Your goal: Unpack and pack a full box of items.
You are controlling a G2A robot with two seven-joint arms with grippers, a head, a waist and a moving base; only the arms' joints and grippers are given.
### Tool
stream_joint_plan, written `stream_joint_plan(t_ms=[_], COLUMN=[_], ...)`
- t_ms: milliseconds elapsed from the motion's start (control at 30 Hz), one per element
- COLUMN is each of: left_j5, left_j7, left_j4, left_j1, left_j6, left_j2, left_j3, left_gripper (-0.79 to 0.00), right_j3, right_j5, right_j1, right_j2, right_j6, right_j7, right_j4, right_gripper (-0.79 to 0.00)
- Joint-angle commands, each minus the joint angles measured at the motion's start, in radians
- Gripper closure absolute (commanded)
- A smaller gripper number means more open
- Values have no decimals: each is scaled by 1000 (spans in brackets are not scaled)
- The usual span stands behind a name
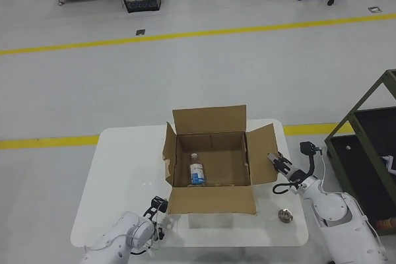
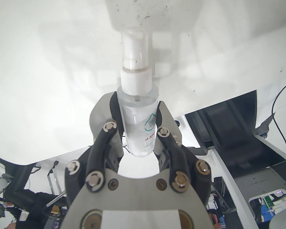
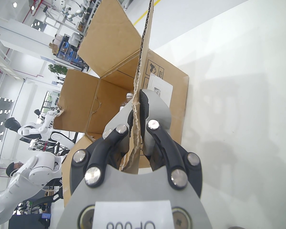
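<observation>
An open cardboard box point(image 1: 212, 198) stands in the middle of the white table point(image 1: 119, 171), flaps spread. One clear bottle with a blue label point(image 1: 197, 171) lies on the box floor. My left gripper point(image 2: 137, 117) sits near the table's front edge, left of the box point(image 1: 160, 206), shut on a clear spray bottle point(image 2: 138, 101) with a white pump top pointing sideways. My right gripper point(image 3: 138, 106) is shut on the box's right flap point(image 3: 143, 55), seen from above at the flap's outer edge point(image 1: 275, 160). A bottle top point(image 3: 128, 95) peeks inside the box.
A small round metallic object point(image 1: 286, 215) lies on the table at the front right, beside my right arm. A dark green rack point(image 1: 376, 132) stands off the table's right side. Bare tabletop lies left of the box.
</observation>
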Motion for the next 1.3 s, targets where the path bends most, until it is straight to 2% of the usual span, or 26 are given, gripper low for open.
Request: stream_joint_plan(t_ms=[0, 167, 400, 533, 633, 667, 700, 733, 767, 800, 1033, 1267], left_j5=[4, -14, -71, -128, -167, -177, -195, -220, -239, -258, -318, -318], left_j7=[-8, -49, -77, -77, -80, -80, -77, -76, -76, -81, -104, -104], left_j4=[-35, -166, -372, -485, -559, -582, -597, -613, -622, -634, -718, -718], left_j1=[25, 116, 264, 322, 337, 335, 333, 326, 319, 311, 264, 264], left_j6=[4, 2, 29, 15, -17, -29, -34, -43, -48, -58, -78, -78], left_j2=[10, 45, 86, 95, 99, 100, 100, 100, 100, 100, 99, 99], left_j3=[-32, -169, -417, -500, -533, -538, -542, -544, -547, -545, -506, -506], left_gripper=[0, 0, 0, 0, 0, 0, 0, 0, 0, 0, 0, 0], right_j3=[0, -10, -45, -57, -64, -67, -71, -73, -74, -74, -37, 49], right_j5=[3, 39, 100, 95, 87, 84, 80, 72, 67, 58, -35, -135], right_j1=[1, 4, 21, 26, 31, 34, 37, 42, 43, 45, 18, -62], right_j2=[0, -2, -9, -10, -11, -11, -11, -11, -11, -11, -2, 13], right_j6=[0, -11, -45, -46, -49, -49, -48, -48, -46, -44, 14, 53], right_j7=[1, 10, 33, 33, 34, 34, 35, 34, 30, 26, -16, -76], right_j4=[0, 7, 43, 49, 48, 48, 47, 44, 43, 39, -24, -147], right_gripper=[0, 0, 0, 0, 0, -58, -157, -354, -603, -785, -785, -785])
